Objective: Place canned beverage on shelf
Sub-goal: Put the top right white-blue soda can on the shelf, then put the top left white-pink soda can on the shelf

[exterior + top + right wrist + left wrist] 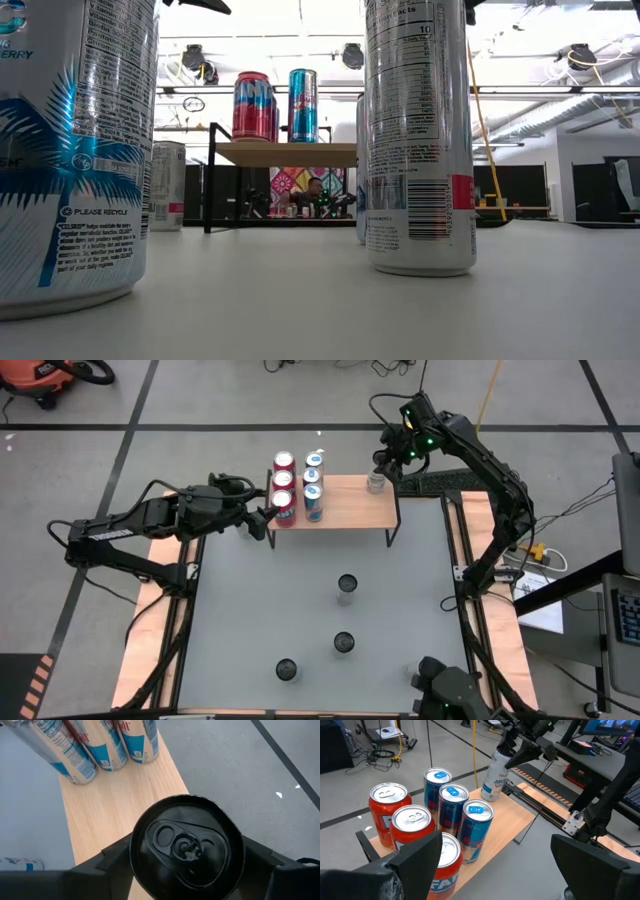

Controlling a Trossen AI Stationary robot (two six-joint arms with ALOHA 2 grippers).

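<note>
the right gripper (378, 468) hangs over the far right corner of the shelf (350, 503), and the white can (376, 482) stands upright directly beneath it, between the two fingers — long axis straight up, base on the wooden top. whether the fingers pinch it or have just let go cannot be told. beyond, six red and blue cans (299, 487) crowd the other end. the left gripper (262, 518), fingers spread and empty, waits beside that cluster, so the right arm is nearer.

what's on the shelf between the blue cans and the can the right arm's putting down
Nothing: bare wood of the shelf separates blue cans from the white can, per the high view.
</note>
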